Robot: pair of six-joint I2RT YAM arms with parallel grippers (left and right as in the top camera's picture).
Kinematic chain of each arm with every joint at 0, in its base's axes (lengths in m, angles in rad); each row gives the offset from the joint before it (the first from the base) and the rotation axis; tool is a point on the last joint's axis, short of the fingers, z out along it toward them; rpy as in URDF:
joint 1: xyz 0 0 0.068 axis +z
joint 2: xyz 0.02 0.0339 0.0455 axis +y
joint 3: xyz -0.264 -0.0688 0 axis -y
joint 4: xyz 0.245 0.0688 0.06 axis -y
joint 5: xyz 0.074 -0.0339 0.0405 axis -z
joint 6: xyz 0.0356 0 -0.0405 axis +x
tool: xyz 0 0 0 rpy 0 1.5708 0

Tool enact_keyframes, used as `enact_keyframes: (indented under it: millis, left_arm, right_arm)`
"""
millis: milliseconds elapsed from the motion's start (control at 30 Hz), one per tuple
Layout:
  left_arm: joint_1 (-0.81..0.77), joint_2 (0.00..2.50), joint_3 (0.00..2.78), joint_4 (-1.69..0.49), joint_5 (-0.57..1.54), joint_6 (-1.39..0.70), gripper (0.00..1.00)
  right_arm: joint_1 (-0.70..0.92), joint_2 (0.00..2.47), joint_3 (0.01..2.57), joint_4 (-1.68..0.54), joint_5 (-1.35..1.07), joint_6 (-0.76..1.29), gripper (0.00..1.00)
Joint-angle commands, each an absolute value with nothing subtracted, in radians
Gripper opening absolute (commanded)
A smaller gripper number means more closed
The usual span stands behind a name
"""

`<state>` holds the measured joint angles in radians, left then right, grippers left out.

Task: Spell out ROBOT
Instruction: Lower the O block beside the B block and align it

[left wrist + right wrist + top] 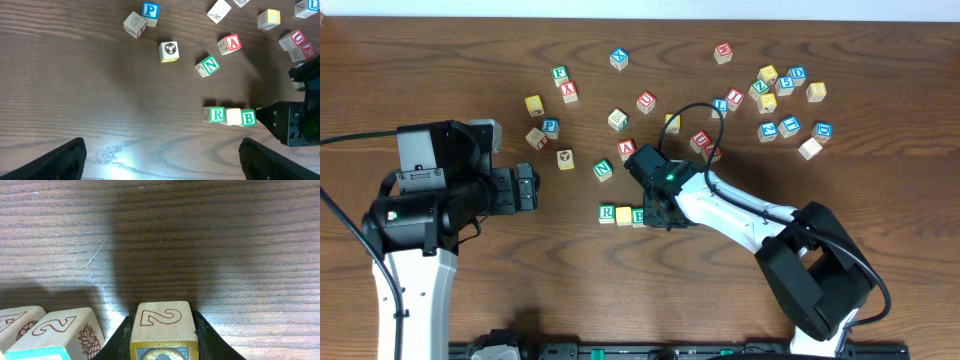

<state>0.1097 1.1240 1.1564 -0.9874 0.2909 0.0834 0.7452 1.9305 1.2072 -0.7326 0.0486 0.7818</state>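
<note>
Blocks for ROBOT are lining up near the middle of the table: R, a pale-topped block and B are sitting touching in a row running side to side. The right gripper is reaching in low at the row's right end, its fingers clamping a fourth block just beside B and in line with the row; its letter is not showing. The left gripper is hovering well apart off the R end, jaws spread wide and holding nothing. Placement is likely hinging on keeping that line
</note>
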Motion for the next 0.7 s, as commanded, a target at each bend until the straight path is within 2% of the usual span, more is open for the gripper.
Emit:
enact_keyframes:
  millis: [0, 167, 667]
  left_arm:
    - [0.114, 1.122, 1.169, -0.989, 0.306, 0.097, 0.96]
    - [0.114, 1.122, 1.169, -0.989, 0.306, 0.097, 0.96]
    - [0.114, 1.122, 1.169, -0.989, 0.306, 0.097, 0.96]
  right_arm:
    - [0.769, 1.958, 1.182, -0.738, 0.008, 0.799, 0.21]
    - [0.797, 1.958, 1.182, -0.708, 0.008, 0.778, 0.26]
    - [0.805, 1.958, 1.182, -0.698, 0.013, 0.782, 0.25]
